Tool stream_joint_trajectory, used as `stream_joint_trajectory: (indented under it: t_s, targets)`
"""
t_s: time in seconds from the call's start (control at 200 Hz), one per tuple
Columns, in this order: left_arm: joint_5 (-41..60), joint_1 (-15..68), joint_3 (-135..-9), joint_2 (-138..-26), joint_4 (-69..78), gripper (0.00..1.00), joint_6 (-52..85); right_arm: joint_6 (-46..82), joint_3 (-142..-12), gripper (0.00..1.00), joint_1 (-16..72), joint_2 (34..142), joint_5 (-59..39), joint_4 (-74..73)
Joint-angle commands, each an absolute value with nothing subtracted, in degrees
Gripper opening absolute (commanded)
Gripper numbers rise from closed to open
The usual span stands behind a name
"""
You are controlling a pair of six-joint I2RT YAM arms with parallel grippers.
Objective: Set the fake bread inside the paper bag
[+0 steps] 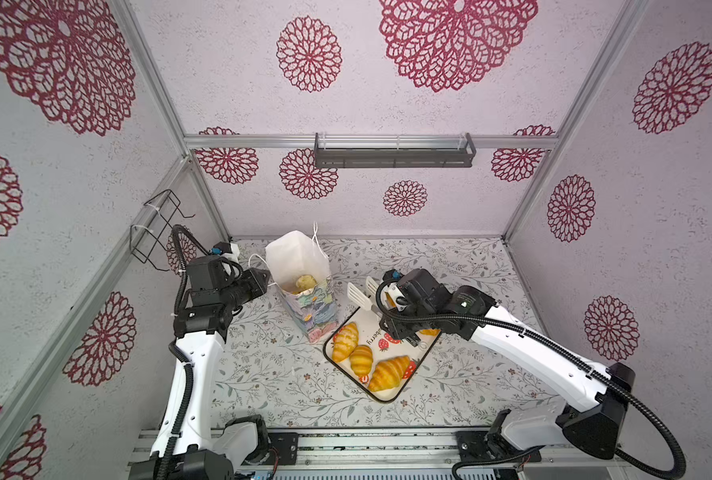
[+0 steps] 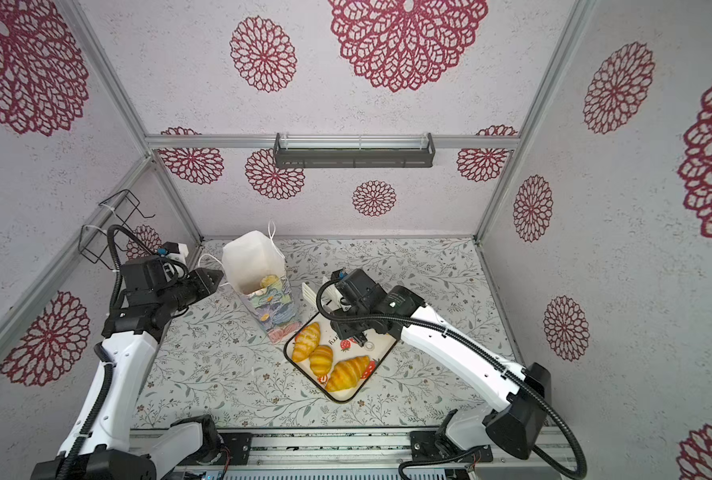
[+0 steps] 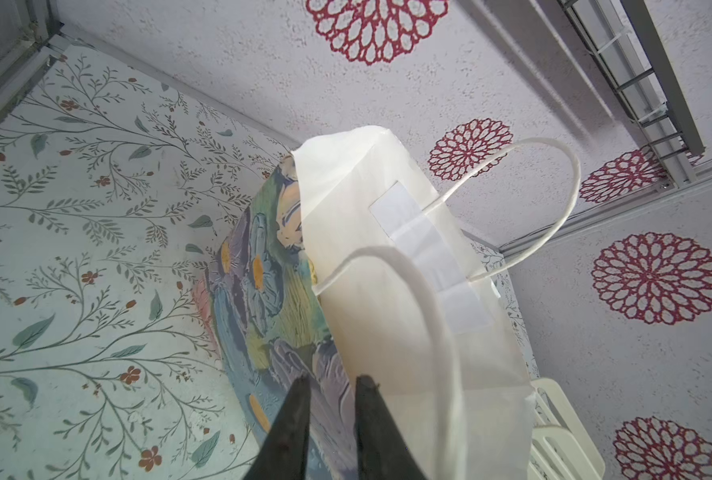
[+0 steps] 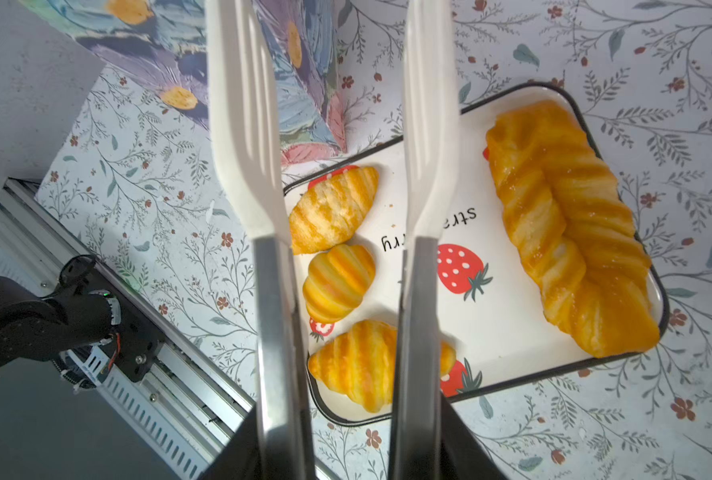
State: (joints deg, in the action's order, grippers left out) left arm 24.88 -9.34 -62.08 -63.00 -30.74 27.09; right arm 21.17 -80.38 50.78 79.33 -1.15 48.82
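Closest up, the tongs [image 4: 246, 145] are seen hung over the tray [image 4: 512, 332], white blades sprung apart, nothing caught between them. Three croissants [image 4: 339, 282] and the twisted loaf [image 4: 570, 228] are left on it, and one piece [image 1: 304, 282] can be spotted down inside the paper bag [image 1: 308, 309], stood just beside the tray. What could go sideways, probably: glossy bread getting squirted out of the blades, or the tall narrow bag being tipped by a bump. The tongs are clamped in the right gripper [image 4: 354, 432]. The left gripper [image 3: 333, 386] is parked at the bag's rim, fingers [image 3: 296, 415] slightly apart; whether paper is pinched can't be told.
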Motion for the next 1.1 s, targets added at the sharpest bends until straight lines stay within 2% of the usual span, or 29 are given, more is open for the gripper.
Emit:
stream_joint_trajectory:
  t_s: [0.0, 0.3, 1.096]
  targets:
    - [25.9, -8.8, -62.9, -62.4, -29.3, 0.23, 27.1, 22.7, -80.8, 0.48, 51.0, 77.5, 0.5, 50.8]
    - [28.8, -8.8, -62.2, -60.8, -27.0, 0.24, 27.7, 22.2, -78.7, 0.48, 51.9, 79.7, 0.0, 55.1]
    - [27.9, -8.7, -62.3, -60.5, -27.4, 0.25, 27.5, 23.9, -71.4, 0.53, 60.2, 84.4, -0.1, 55.9]
